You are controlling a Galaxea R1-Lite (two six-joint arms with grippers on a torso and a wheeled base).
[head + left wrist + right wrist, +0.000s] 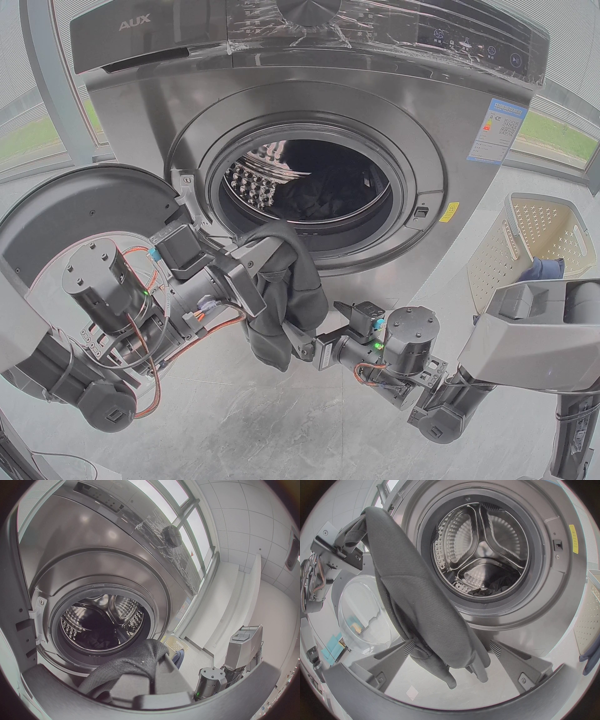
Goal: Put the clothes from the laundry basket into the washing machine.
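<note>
1. Left claw pinches a dark garment, which hangs just before the open mouth of the washing machine.
2. Right claw is spread, one finger on either side of the garment's lower end.
3. Dark clothes lie in the drum.
4. Laundry basket stands right of the machine, holding a blue garment.

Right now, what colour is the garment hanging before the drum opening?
The garment is plain dark grey; right wrist view shows it best.
</note>
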